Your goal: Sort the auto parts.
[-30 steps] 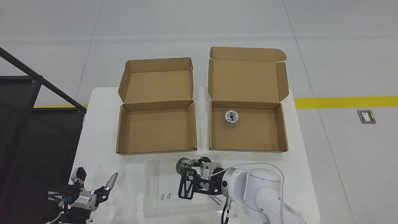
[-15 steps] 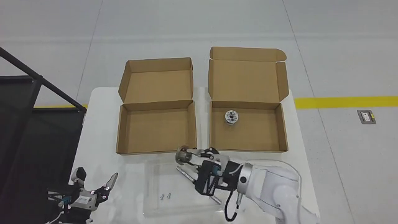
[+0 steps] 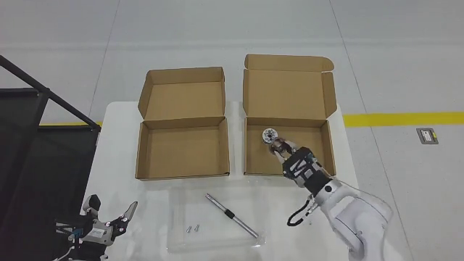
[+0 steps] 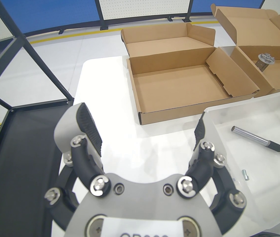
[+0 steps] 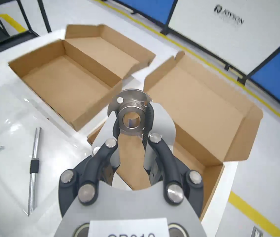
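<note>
left gripper point(image 4: 143, 124) hangs released near the tray point(image 3: 181, 206), where rod point(image 3: 230, 215) and two screws point(image 3: 192, 228) lie unsorted, likely for the left box point(image 3: 181, 152). right box point(image 3: 255, 156) holds one round part point(image 3: 270, 135); right gripper point(image 5: 132, 124) clenches another hub point(image 5: 129, 110) above it.

- My right claw point(image 5: 132, 120) and the flanged hub point(image 5: 127, 101) it grips cover part of the right box point(image 5: 204, 104) floor in my wrist view.
- The rod point(image 4: 258, 139) runs off the edge in the left wrist view.
- From the top, the screws point(image 3: 193, 228) are tiny but can be made out.
</note>
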You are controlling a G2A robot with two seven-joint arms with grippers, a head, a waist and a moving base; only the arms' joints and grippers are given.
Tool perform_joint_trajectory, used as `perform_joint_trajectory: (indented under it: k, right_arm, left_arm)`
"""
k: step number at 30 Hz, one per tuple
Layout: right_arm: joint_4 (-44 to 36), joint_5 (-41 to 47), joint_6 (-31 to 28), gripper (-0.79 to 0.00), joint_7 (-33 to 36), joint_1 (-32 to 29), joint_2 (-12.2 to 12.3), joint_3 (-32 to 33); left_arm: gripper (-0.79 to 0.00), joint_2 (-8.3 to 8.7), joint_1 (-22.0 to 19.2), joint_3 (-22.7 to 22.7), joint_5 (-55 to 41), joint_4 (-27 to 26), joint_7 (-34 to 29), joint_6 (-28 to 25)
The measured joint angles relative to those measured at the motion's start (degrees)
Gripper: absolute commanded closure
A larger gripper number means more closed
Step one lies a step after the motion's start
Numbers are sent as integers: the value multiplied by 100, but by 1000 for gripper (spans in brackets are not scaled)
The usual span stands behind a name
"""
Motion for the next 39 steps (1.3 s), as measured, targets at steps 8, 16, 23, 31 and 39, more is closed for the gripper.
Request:
perform_joint_trajectory:
  k: [8, 16, 23, 31, 39]
  right_arm:
    - [1767, 849, 386, 0, 1582, 1266, -44, -35]
    - [3174, 816, 871, 0, 2437, 2317, -112, -448]
    - [3999, 581, 1337, 0, 2762, 2858, -187, -817]
    - [4693, 760, 1353, -382, 2651, 3214, -258, -1041]
    - [4654, 1057, 1317, -785, 2112, 3145, -249, -957]
  left_arm:
    - [-785, 0, 0, 0, 0, 0, 0, 0]
    - [-785, 0, 0, 0, 0, 0, 0, 0]
    - [-785, 0, 0, 0, 0, 0, 0, 0]
    - [-785, 0, 0, 0, 0, 0, 0, 0]
    - [-785, 0, 0, 0, 0, 0, 0, 0]
